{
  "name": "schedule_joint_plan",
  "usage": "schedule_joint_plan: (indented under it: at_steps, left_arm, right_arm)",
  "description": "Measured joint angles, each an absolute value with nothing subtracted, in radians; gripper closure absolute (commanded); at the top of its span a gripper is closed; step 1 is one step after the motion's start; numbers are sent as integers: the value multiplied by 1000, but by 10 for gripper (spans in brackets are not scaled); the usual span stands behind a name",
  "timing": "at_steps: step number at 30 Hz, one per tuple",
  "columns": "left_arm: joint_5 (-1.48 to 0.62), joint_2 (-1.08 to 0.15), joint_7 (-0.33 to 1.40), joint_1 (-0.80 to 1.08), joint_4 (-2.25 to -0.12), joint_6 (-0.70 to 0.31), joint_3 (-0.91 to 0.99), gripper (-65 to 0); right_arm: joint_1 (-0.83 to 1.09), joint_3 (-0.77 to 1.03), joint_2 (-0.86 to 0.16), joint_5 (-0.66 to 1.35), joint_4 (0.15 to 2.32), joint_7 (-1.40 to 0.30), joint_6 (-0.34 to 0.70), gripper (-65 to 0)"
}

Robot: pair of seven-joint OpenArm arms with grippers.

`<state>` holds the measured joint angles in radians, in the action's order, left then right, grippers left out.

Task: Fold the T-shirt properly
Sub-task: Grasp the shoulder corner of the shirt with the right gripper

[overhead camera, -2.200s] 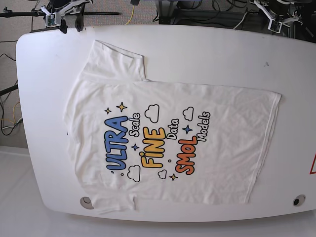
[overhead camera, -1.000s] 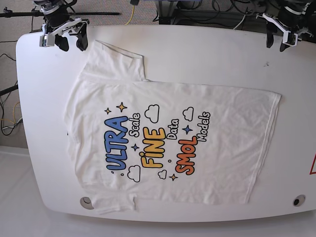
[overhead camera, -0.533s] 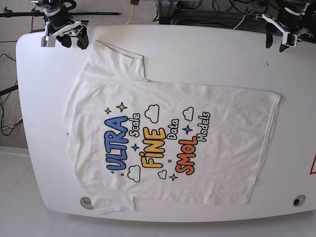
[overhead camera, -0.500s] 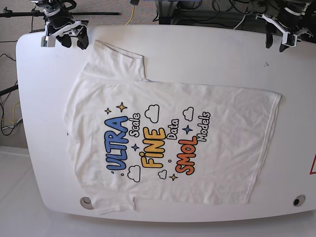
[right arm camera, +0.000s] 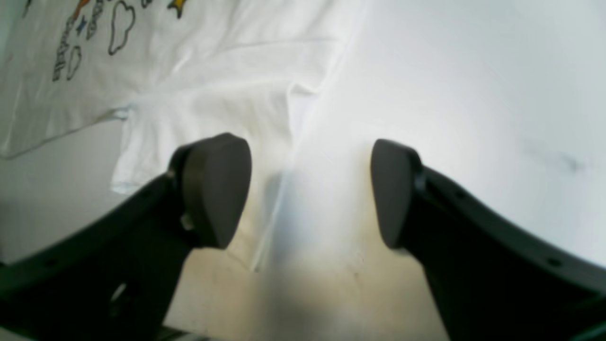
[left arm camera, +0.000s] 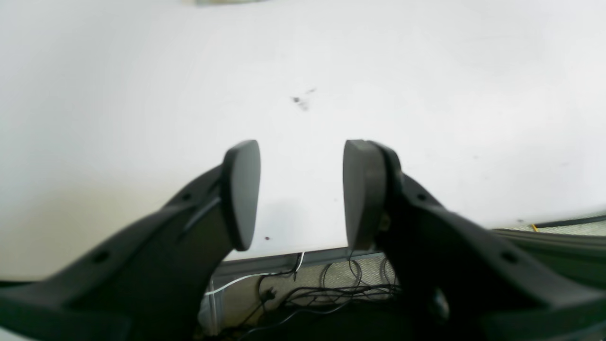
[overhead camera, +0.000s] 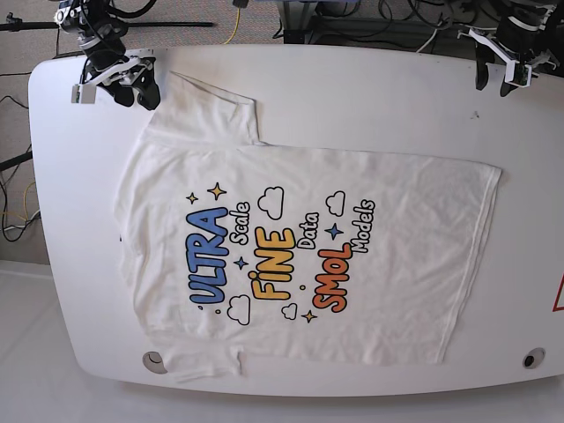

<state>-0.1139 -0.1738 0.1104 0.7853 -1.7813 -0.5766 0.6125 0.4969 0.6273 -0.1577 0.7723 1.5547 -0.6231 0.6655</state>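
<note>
The T-shirt (overhead camera: 405, 264) lies flat and print-up on the white table (overhead camera: 370, 97), collar toward the left and hem toward the right in the base view. Its upper sleeve (overhead camera: 207, 110) points to the far edge. My right gripper (overhead camera: 137, 93) is open and empty, just left of that sleeve's corner. In the right wrist view its jaws (right arm camera: 310, 194) stand apart over the table beside the sleeve (right arm camera: 213, 94). My left gripper (overhead camera: 494, 83) is open and empty at the far right table edge, away from the shirt. In the left wrist view (left arm camera: 300, 194) it hangs over bare table.
A small dark speck (overhead camera: 476, 114) marks the table near the left gripper. Round grommets sit at the near corners (overhead camera: 154, 360) (overhead camera: 532, 358). Cables and stands crowd the floor behind the far edge. A red triangle sticker (overhead camera: 559, 295) is at the right edge.
My right gripper has come down from behind the table edge and moved toward the sleeve corner. My left gripper has come in over the far right edge. The shirt has not moved.
</note>
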Motion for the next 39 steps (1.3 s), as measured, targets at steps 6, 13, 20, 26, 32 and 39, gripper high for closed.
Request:
schedule_joint_plan:
  at_steps: [6, 13, 20, 26, 32, 39]
  left_arm:
    - [-123, -172, 112, 778, -1783, -578, 609, -268]
    - [-117, -173, 110, 778, -1783, -574, 613, -270]
    - [-121, -173, 109, 778, -1783, -577, 612, -269]
    - [-121, -172, 109, 778, -1783, -577, 609, -269]
    - [-121, -173, 110, 771, -1783, -573, 609, -270]
    - [-125, -173, 113, 767, -1783, -573, 609, -272]
  right_arm:
    - [455, 620, -171, 794, 1536, -659, 662, -419]
    - [446, 620, -178, 822, 1490, -663, 682, -416]
    - [435, 610, -162, 832, 1459, -634, 691, -415]
    - [434, 595, -121, 836, 1457, -620, 706, -412]
    - [434, 553, -98, 840, 1470, -614, 710, -416]
    - [433, 546, -92, 840, 1472, -614, 710, -416]
